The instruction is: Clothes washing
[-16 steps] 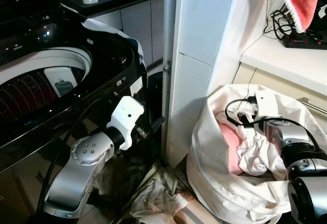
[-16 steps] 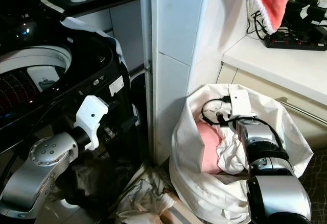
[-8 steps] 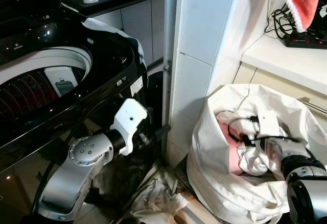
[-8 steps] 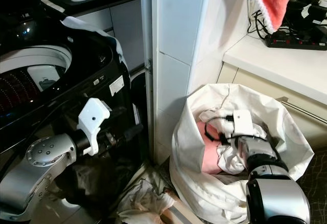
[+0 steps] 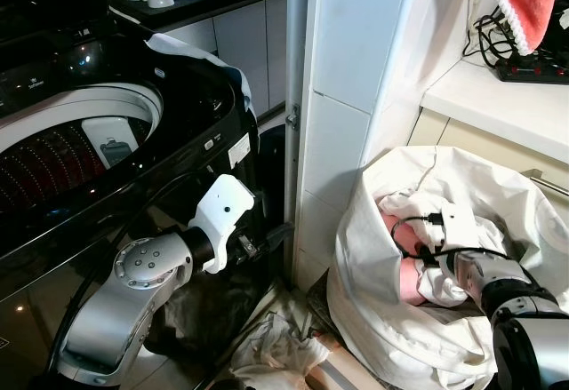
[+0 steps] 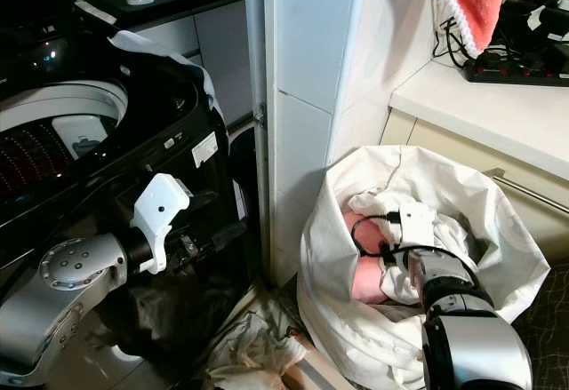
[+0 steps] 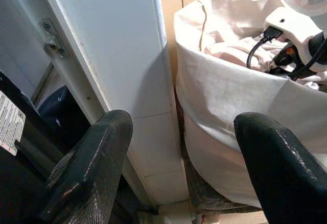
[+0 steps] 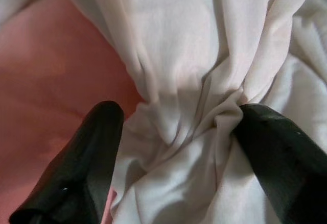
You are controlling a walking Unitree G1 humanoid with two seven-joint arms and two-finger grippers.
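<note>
White garment (image 8: 194, 81) bunches between the right gripper's (image 8: 173, 147) spread fingers inside the laundry bag (image 5: 373, 310); left gripper (image 7: 179, 157) hangs open.

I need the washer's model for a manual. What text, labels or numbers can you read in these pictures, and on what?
White sticker on the washing machine front: print too small to read.
Same sticker in the left wrist view: lines of black print, blurred, unreadable.
Marking on the machine's control panel: too faint to read.
No legible brand or number.
</note>
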